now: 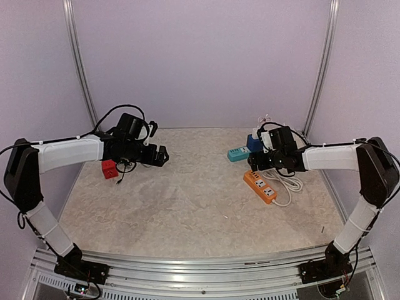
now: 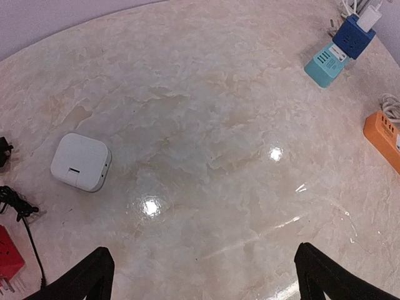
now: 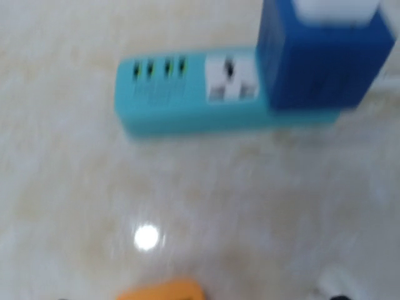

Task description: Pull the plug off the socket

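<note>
right gripper (image 1: 255, 164): hangs over the table (image 1: 187, 206) between the teal socket strip (image 3: 187, 94) and the orange power strip (image 1: 259, 186). its fingers are apart. the teal strip lies flat just ahead of it. a blue adapter block (image 3: 325, 56) is seated on the strip's right end as the wrist view frames it, and a white plug (image 3: 337, 7) sits in the top of that block. a free outlet shows just beside the block. a white cable (image 1: 290, 184) lies looped by the orange strip. left gripper (image 2: 203, 250): fingers spread wide with only table surface between them, raised, well apart from both strips. near it lie a white square charger (image 2: 80, 162), a red block (image 1: 109, 169) and a black cord (image 2: 22, 209).
</note>
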Tool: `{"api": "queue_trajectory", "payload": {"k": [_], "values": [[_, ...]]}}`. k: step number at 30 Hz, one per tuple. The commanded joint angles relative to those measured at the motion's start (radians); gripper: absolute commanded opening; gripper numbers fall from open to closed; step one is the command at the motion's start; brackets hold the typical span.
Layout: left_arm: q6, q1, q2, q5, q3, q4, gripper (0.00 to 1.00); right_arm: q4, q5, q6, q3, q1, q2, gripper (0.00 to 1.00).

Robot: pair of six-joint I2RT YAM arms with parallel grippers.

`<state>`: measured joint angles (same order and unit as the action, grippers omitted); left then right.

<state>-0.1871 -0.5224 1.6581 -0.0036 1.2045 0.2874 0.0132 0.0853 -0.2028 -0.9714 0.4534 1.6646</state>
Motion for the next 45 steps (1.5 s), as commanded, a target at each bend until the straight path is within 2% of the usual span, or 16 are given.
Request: {"api": "queue_trajectory", "payload": {"k": [1, 6, 18, 31, 37, 41, 45], "values": [[-0.024, -0.001, -0.082, 0.007, -0.067, -0.011, 0.99, -0.016, 0.077, 0.002, -0.096, -0.012, 0.07, 0.89], [-0.038, -0.002, -0.141, 0.007, -0.1, 0.006, 0.99, 0.011, 0.088, 0.052, -0.192, -0.037, 0.14, 0.87], [-0.1, -0.052, -0.318, 0.011, -0.212, 0.0, 0.99, 0.115, -0.009, 0.173, -0.263, -0.104, 0.259, 0.82], [-0.098, -0.076, -0.368, -0.042, -0.209, 0.051, 0.99, 0.075, 0.001, 0.214, -0.391, -0.145, 0.375, 0.81], [-0.091, -0.076, -0.382, -0.044, -0.202, 0.05, 0.99, 0.108, -0.073, 0.229, -0.407, -0.17, 0.411, 0.84], [-0.091, -0.076, -0.38, -0.029, -0.199, 0.05, 0.99, 0.106, -0.158, 0.256, -0.447, -0.174, 0.449, 0.83], [-0.089, -0.076, -0.393, -0.033, -0.202, 0.05, 0.99, 0.09, -0.175, 0.268, -0.49, -0.174, 0.483, 0.81]]}}
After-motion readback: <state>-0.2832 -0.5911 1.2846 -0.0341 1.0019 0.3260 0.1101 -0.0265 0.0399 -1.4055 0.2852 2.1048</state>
